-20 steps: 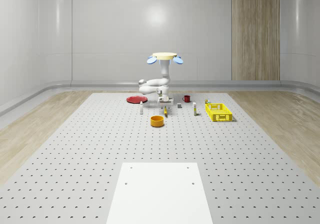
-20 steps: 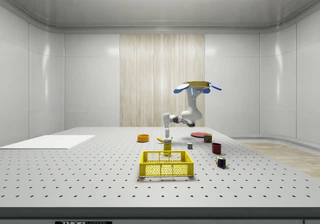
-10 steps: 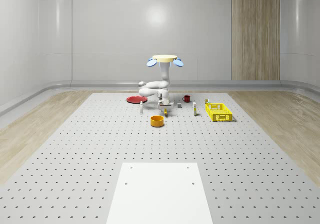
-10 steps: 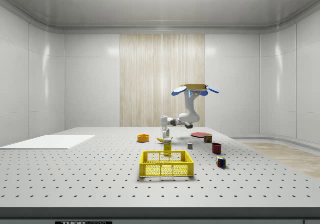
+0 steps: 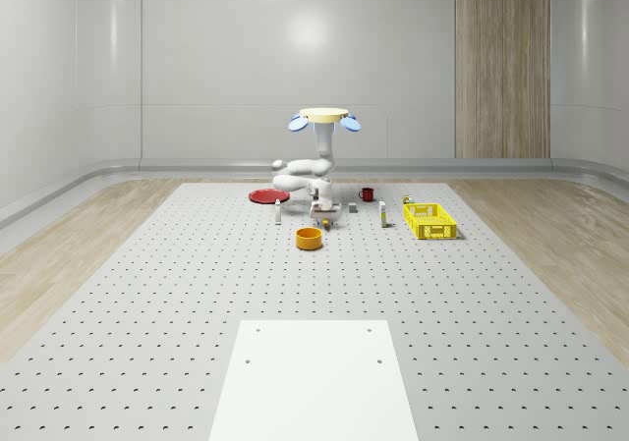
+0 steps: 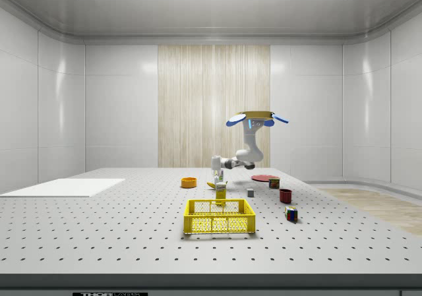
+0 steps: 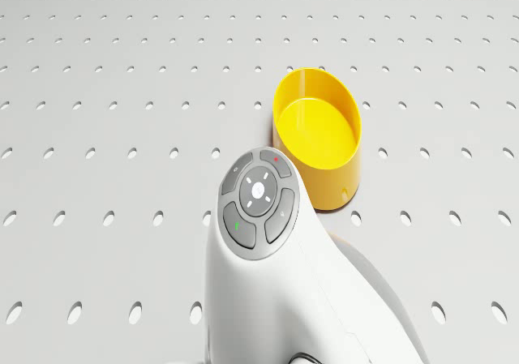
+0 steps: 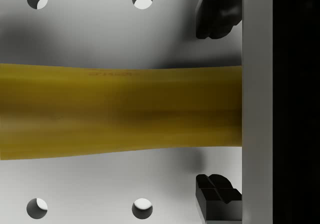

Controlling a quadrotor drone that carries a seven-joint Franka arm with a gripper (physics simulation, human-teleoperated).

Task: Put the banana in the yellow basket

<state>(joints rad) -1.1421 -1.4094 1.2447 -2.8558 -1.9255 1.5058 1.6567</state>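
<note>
The banana [image 8: 120,112] lies on the perforated table and runs across the wrist view between my two fingertips [image 8: 215,15]. My gripper [image 8: 215,107] is open and straddles it, with a gap on each side. In the whole-scene view the gripper [image 5: 321,215] hangs low over the banana [image 5: 325,224], just behind the orange bowl. The drone [image 5: 322,117] hovers above that spot. The yellow basket [image 5: 429,220] stands to the whole-scene view's right of the gripper. In the side view the basket [image 6: 219,217] is nearest the camera, with the gripper [image 6: 216,177] beyond it.
An orange bowl [image 5: 310,238] sits just in front of the banana and also appears in the drone view [image 7: 318,133]. A red plate [image 5: 266,195] and a red mug [image 5: 367,193] stand behind. A small carton [image 6: 221,192] and a colourful cube [image 6: 291,213] lie near the basket.
The drone has stayed almost in place, and the arm has lowered the gripper to the banana on the table.
</note>
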